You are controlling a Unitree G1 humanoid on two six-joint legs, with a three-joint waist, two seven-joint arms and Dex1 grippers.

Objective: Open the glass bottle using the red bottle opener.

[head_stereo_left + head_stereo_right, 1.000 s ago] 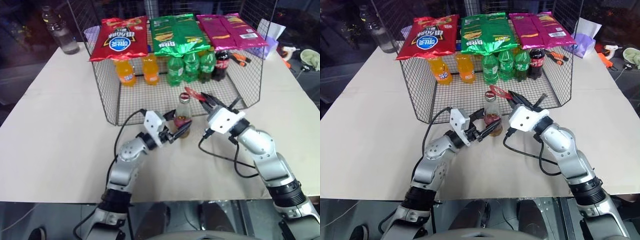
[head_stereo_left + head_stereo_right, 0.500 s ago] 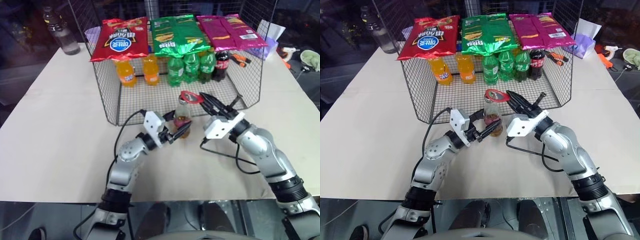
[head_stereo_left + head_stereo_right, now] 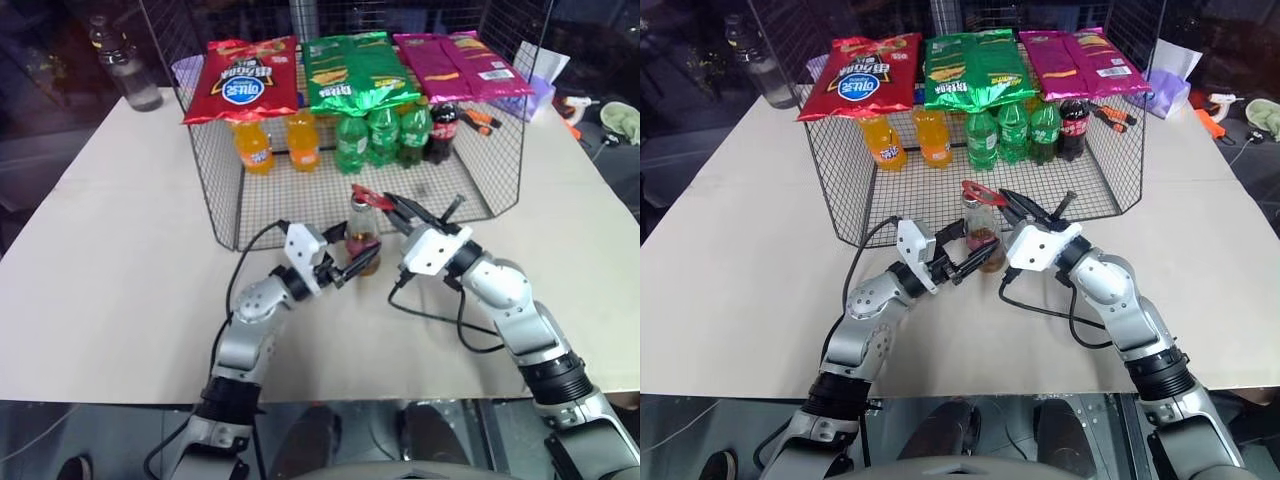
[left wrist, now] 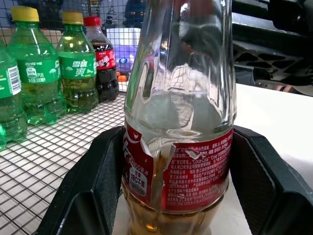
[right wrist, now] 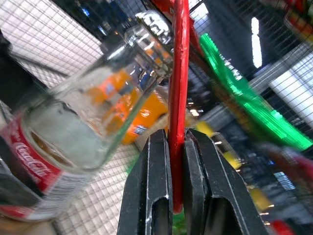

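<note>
Glass bottle [image 3: 364, 238]: clear, smooth, narrow-necked, amber liquid low in the body, torn red-magenta paper label round the middle; stands upright on the pale matte tabletop [image 3: 120, 270] just in front of the wire-mesh basket [image 3: 230, 205], its body clasped between the two black fingers of the left gripper [image 3: 352, 266]. Red bottle opener [image 3: 371, 197]: thin, flat, bright red, rounded loop head resting at the bottle's metal cap, handle pinched edge-on between the closed jaws of the right gripper [image 3: 400, 211]. Inside the basket: ribbed plastic soda bottles, orange [image 3: 252, 146] and green [image 3: 352, 140], beneath glossy crinkled snack bags [image 3: 240, 78].
</note>
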